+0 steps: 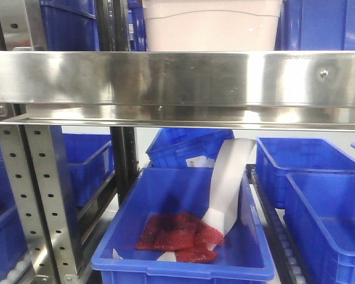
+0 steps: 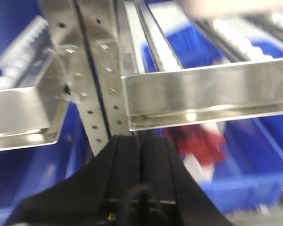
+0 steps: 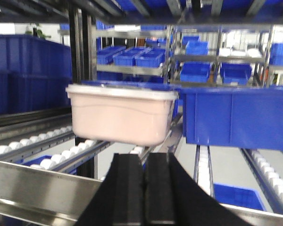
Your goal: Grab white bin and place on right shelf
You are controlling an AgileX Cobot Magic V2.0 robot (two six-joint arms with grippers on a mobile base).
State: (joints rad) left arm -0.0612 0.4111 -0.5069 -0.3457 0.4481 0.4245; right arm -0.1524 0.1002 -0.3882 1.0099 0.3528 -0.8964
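Observation:
The white bin [image 1: 212, 26], pale pinkish-beige with a white lid, rests on the right shelf [image 1: 177, 77] behind its broad shiny steel front rail. In the right wrist view the white bin [image 3: 120, 115] sits on the roller tracks just beyond my right gripper [image 3: 145, 157], which is shut with nothing held and does not touch the tub. My left gripper [image 2: 140, 139] is also shut and empty. It hangs below the front rail [image 2: 207, 94] beside a perforated upright [image 2: 92, 84]. A pale blur at the top edge may be the bin [image 2: 236, 5].
Blue crates [image 3: 236, 117] stand right of the bin on the same shelf. Below the rail is a blue crate [image 1: 183, 260] holding red packets [image 1: 177, 234] and a white strip. More blue crates [image 1: 319, 195] sit beside it. Perforated uprights [image 1: 44, 201] stand on the left.

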